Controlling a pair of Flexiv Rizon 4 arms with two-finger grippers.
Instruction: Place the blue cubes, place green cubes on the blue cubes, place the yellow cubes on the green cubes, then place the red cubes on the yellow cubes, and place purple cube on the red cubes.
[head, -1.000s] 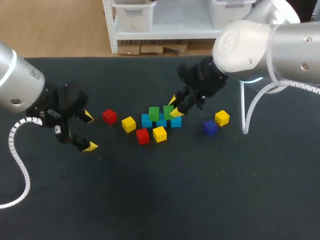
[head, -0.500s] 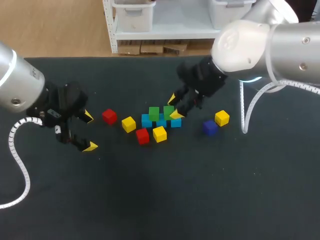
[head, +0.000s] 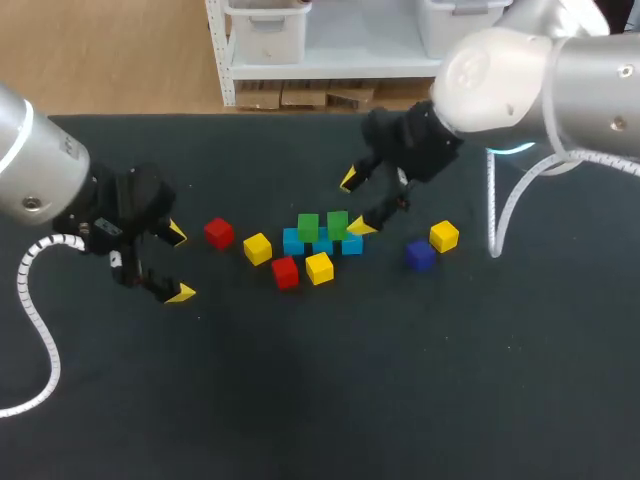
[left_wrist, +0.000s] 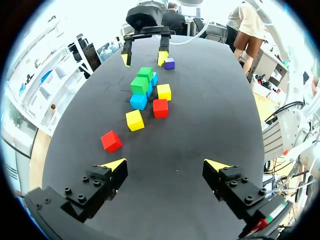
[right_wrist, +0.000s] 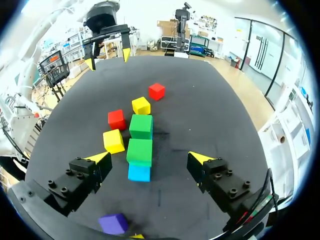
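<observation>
Three blue cubes (head: 322, 246) lie in a row mid-table, with two green cubes (head: 308, 226) (head: 337, 223) on top. My right gripper (head: 356, 204) hangs open just above and right of them; in its wrist view the nearer green cube (right_wrist: 139, 151) and a blue cube (right_wrist: 139, 172) lie between its open fingers, untouched. Around the row lie red cubes (head: 219, 233) (head: 285, 271), yellow cubes (head: 257, 248) (head: 319, 267) (head: 444, 236) and a purple cube (head: 420, 255). My left gripper (head: 178, 263) is open and empty at the left, well short of the red cube (left_wrist: 111, 141).
The table is a dark mat (head: 330, 380) with bare room along the whole front. My right arm's white cable (head: 492, 220) hangs beside the right yellow cube.
My right gripper opened wide and rose back off the right green cube, leaving it on the blue cubes. The left arm has not moved.
</observation>
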